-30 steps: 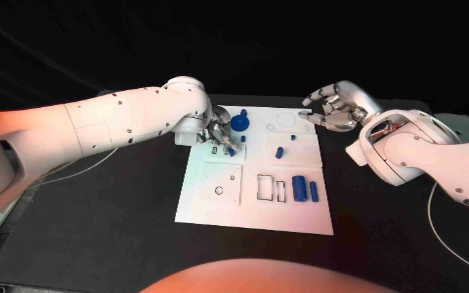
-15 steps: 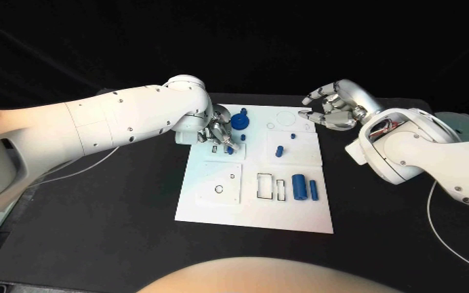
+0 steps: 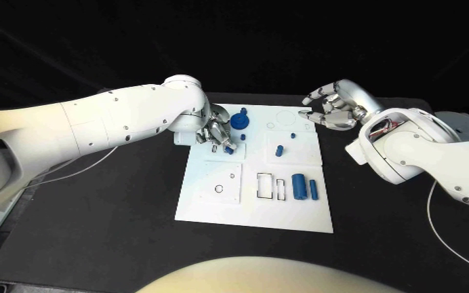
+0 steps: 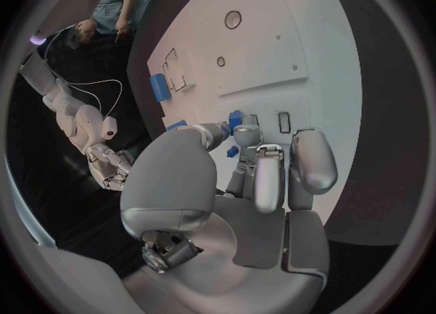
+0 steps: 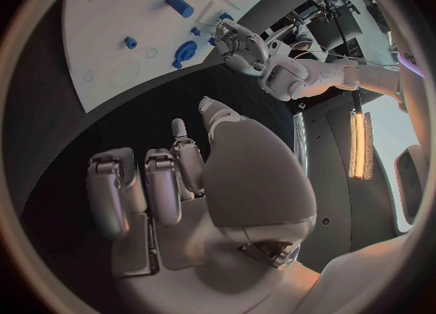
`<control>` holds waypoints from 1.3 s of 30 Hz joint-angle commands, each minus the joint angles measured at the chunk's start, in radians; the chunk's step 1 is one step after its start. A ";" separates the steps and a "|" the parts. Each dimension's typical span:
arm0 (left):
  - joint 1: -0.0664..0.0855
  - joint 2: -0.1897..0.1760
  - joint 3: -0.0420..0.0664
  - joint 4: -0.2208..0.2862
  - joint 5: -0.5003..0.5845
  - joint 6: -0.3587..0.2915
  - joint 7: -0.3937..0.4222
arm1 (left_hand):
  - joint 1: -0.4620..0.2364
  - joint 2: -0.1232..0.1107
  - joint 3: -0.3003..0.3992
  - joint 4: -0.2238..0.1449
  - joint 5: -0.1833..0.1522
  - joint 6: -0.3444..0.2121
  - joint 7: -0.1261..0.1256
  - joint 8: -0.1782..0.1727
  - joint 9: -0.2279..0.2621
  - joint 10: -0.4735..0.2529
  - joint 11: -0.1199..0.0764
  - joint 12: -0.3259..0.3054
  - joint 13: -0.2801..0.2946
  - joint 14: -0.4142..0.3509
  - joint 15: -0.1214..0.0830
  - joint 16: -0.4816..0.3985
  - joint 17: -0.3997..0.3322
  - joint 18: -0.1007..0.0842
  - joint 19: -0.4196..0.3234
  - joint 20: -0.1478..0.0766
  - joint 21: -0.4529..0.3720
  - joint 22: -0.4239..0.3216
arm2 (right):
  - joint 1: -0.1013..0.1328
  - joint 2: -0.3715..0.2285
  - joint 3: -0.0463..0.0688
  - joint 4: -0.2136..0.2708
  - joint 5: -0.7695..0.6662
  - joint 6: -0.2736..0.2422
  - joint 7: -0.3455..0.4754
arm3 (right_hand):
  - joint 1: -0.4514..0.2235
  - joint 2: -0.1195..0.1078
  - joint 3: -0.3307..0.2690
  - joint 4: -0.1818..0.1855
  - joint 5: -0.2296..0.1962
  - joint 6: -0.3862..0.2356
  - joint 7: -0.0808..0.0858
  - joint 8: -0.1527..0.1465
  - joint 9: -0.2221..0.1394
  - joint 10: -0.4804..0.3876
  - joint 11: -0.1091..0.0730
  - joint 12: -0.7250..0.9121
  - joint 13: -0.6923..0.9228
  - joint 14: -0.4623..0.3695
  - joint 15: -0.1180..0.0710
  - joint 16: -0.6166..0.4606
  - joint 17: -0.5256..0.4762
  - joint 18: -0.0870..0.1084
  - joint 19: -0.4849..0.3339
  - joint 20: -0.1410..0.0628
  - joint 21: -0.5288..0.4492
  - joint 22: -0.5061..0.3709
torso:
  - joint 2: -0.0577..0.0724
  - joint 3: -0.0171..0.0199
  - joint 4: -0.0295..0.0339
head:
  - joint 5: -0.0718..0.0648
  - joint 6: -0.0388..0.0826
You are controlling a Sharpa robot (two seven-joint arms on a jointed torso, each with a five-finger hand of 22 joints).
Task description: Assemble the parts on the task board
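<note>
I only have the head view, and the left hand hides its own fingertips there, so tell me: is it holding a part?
Observer: Yes, the left wrist view shows the left hand pinching a small blue part between its fingers.
Operator: Is the slot beside it filled?
Observer: No, the small rectangular slot next to it is empty.
Operator: Anything in the other hand?
Observer: Nothing; the right hand is bare, fingers apart.

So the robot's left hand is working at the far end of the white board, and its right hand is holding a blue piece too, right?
Not quite. In the head view the right hand holds nothing, hovering beside the task board. The left hand is indeed at the far end, among the blue parts.
</note>
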 commanded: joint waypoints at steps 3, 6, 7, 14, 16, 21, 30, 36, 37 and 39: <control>0.000 -0.021 0.005 0.026 0.050 -0.055 0.012 | -0.019 -0.001 0.200 -0.191 0.001 0.000 -0.005 0.010 0.020 0.008 -0.001 0.007 0.002 0.073 -0.008 0.001 0.153 -0.020 0.010 0.000 0.006 0.005 | -0.001 -0.001 0.000 0.001 -0.008 0.013 -0.002 | -0.012 -0.001 0.008 -0.001 0.004 -0.003 -0.007 0.007 0.001 0.002 -0.004 0.001 0.060 0.101 -0.009 -0.002 0.246 -0.007 0.105 -0.007 0.005 0.263 | -0.001 0.0010 0.0022 | 0.002 0.000; 0.000 -0.034 0.006 0.040 0.052 -0.076 0.013 | -0.025 -0.003 0.207 -0.196 0.003 0.000 -0.005 0.013 0.025 0.010 -0.002 0.010 0.004 0.073 -0.008 0.001 0.153 -0.020 0.012 0.000 0.008 0.008 | -0.001 -0.002 0.000 0.000 -0.008 0.014 -0.002 | -0.012 -0.001 0.008 -0.001 0.004 -0.003 -0.007 0.007 0.001 0.002 -0.004 0.001 0.060 0.101 -0.009 -0.002 0.246 -0.007 0.105 -0.007 0.005 0.263 | -0.001 0.0011 0.0025 | 0.003 0.001; 0.000 -0.037 0.006 0.043 0.050 -0.082 0.014 | -0.028 -0.003 0.210 -0.199 0.004 0.001 -0.006 0.014 0.027 0.012 -0.002 0.011 0.006 0.073 -0.008 0.002 0.154 -0.021 0.012 0.000 0.009 0.010 | -0.001 -0.002 0.000 0.000 -0.008 0.014 -0.002 | -0.012 -0.001 0.008 -0.001 0.004 -0.003 -0.007 0.007 0.001 0.002 -0.004 0.001 0.060 0.101 -0.009 -0.002 0.246 -0.007 0.105 -0.007 0.005 0.263 | -0.001 0.0012 0.0026 | 0.003 0.001; -0.001 -0.051 0.006 0.068 0.016 -0.127 0.016 | -0.064 -0.019 0.242 -0.222 0.072 0.010 -0.010 0.029 0.050 0.024 -0.007 0.022 0.013 0.074 -0.012 0.004 0.156 -0.023 0.018 -0.003 0.018 0.026 | -0.001 -0.003 0.000 0.000 -0.008 0.015 -0.001 | -0.013 -0.001 0.008 -0.001 0.006 -0.003 -0.007 0.008 0.001 0.002 -0.004 0.001 0.060 0.101 -0.009 -0.002 0.246 -0.007 0.104 -0.007 0.004 0.263 | 0.001 0.0003 0.0006 | 0.006 0.000; -0.003 -0.053 0.006 0.074 -0.003 -0.138 0.016 | -0.073 -0.024 0.246 -0.228 0.097 0.013 -0.012 0.034 0.056 0.028 -0.008 0.028 0.018 0.075 -0.013 0.005 0.157 -0.024 0.019 -0.003 0.020 0.030 | -0.001 -0.003 0.000 0.000 -0.008 0.015 -0.001 | -0.013 -0.001 0.008 -0.001 0.006 -0.003 -0.007 0.008 0.001 0.002 -0.004 0.001 0.060 0.101 -0.009 -0.002 0.246 -0.007 0.104 -0.007 0.004 0.263 | 0.001 0.0002 0.0007 | 0.006 -0.001; -0.013 -0.056 0.003 0.091 -0.073 -0.185 0.020 | -0.087 -0.031 0.254 -0.237 0.140 0.018 -0.015 0.041 0.068 0.030 -0.011 0.027 0.014 0.075 -0.016 0.007 0.159 -0.025 0.020 -0.005 0.023 0.035 | -0.002 -0.004 0.000 -0.001 -0.008 0.015 -0.001 | -0.013 -0.001 0.008 -0.001 0.006 -0.003 -0.007 0.008 0.001 0.002 -0.004 0.001 0.060 0.101 -0.009 -0.002 0.246 -0.007 0.104 -0.007 0.004 0.263 | 0.001 -0.0003 0.0012 | 0.005 -0.002; -0.033 -0.056 0.002 0.105 -0.122 -0.209 0.021 | -0.096 -0.036 0.260 -0.243 0.175 0.023 -0.018 0.049 0.078 0.032 -0.014 0.024 0.007 0.076 -0.018 0.009 0.163 -0.026 0.023 -0.006 0.028 0.044 | -0.003 -0.004 0.000 -0.001 -0.008 0.014 0.000 | -0.013 -0.001 0.009 -0.001 0.007 -0.003 -0.007 0.008 0.002 0.002 -0.004 0.001 0.060 0.101 -0.009 -0.003 0.245 -0.007 0.104 -0.008 0.004 0.263 | 0.001 -0.0004 0.0009 | 0.006 -0.006; -0.038 -0.055 0.002 0.104 -0.141 -0.198 0.018 | -0.102 -0.039 0.263 -0.246 0.194 0.026 -0.020 0.053 0.083 0.034 -0.016 0.022 0.003 0.077 -0.020 0.011 0.165 -0.027 0.024 -0.007 0.029 0.047 | -0.005 -0.003 0.000 -0.002 -0.008 0.015 0.001 | -0.013 -0.001 0.009 -0.001 0.007 -0.003 -0.007 0.008 0.002 0.002 -0.004 0.001 0.060 0.101 -0.009 -0.003 0.245 -0.007 0.104 -0.008 0.004 0.263 | 0.001 -0.0006 0.0008 | 0.007 -0.007; -0.038 -0.055 0.002 0.103 -0.143 -0.196 0.017 | -0.102 -0.039 0.263 -0.246 0.194 0.026 -0.020 0.053 0.083 0.034 -0.016 0.022 0.003 0.077 -0.020 0.011 0.165 -0.027 0.024 -0.007 0.029 0.047 | -0.005 -0.003 0.000 -0.002 -0.008 0.015 0.001 | -0.013 -0.001 0.009 -0.001 0.007 -0.003 -0.007 0.008 0.002 0.002 -0.004 0.001 0.060 0.101 -0.009 -0.003 0.245 -0.007 0.104 -0.008 0.004 0.263 | 0.001 -0.0007 0.0006 | 0.007 -0.008; -0.039 -0.055 0.002 0.103 -0.148 -0.190 0.016 | -0.104 -0.039 0.265 -0.247 0.202 0.027 -0.020 0.055 0.085 0.035 -0.017 0.022 0.001 0.077 -0.020 0.011 0.165 -0.027 0.025 -0.007 0.031 0.049 | -0.005 -0.003 0.000 -0.003 -0.008 0.015 0.001 | -0.013 -0.001 0.009 -0.001 0.007 -0.003 -0.007 0.008 0.002 0.002 -0.004 0.001 0.060 0.101 -0.009 -0.003 0.245 -0.007 0.104 -0.008 0.004 0.263 | 0.002 -0.0009 0.0005 | 0.008 -0.008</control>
